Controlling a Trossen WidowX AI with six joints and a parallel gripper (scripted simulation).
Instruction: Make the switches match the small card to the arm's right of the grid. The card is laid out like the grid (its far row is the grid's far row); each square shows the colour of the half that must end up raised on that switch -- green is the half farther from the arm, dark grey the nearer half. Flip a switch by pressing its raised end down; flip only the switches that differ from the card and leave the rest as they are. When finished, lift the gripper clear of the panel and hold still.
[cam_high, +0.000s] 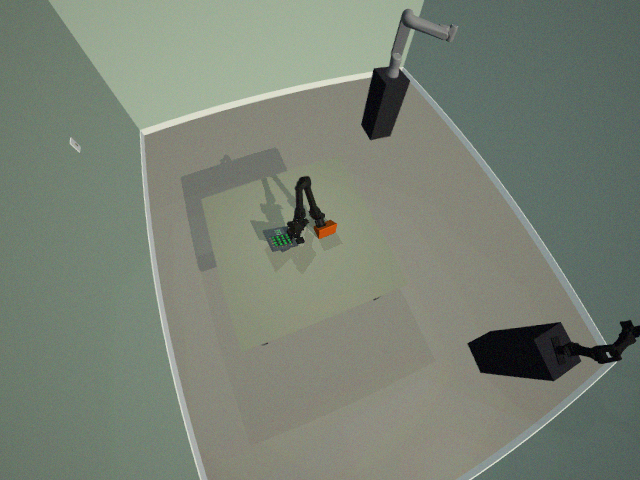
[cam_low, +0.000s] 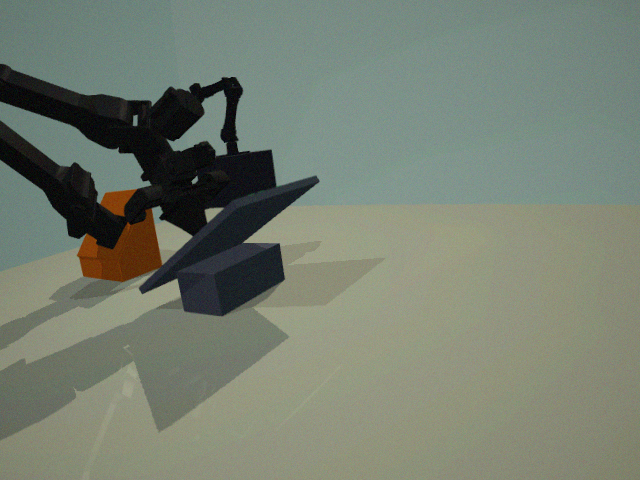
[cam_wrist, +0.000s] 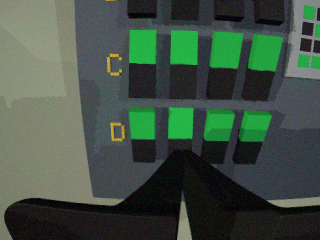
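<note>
The tilted blue-grey switch panel (cam_high: 268, 235) (cam_low: 238, 212) (cam_wrist: 102, 172) carries rows of green and dark switches. In the wrist view, rows C and D show fully, and only the dark near halves of the row beyond show. My gripper (cam_low: 200, 232) (cam_wrist: 181, 157) is shut and empty, its tip at the dark near half of the second D switch (cam_wrist: 180, 123) from the left. Whether it touches is unclear. The card (cam_wrist: 295, 71) is cut off by the right edge; its first column reads green, dark, dark, green, far to near. Which switch halves are raised is hard to tell.
An orange block (cam_high: 326, 229) (cam_low: 139, 242) stands at the arm's base. A dark blue block (cam_low: 248, 273) sits under the panel. Two black pedestals (cam_high: 383, 105) (cam_high: 509, 353) with other arms stand farther off. A pale mat (cam_high: 310, 304) lies around the panel.
</note>
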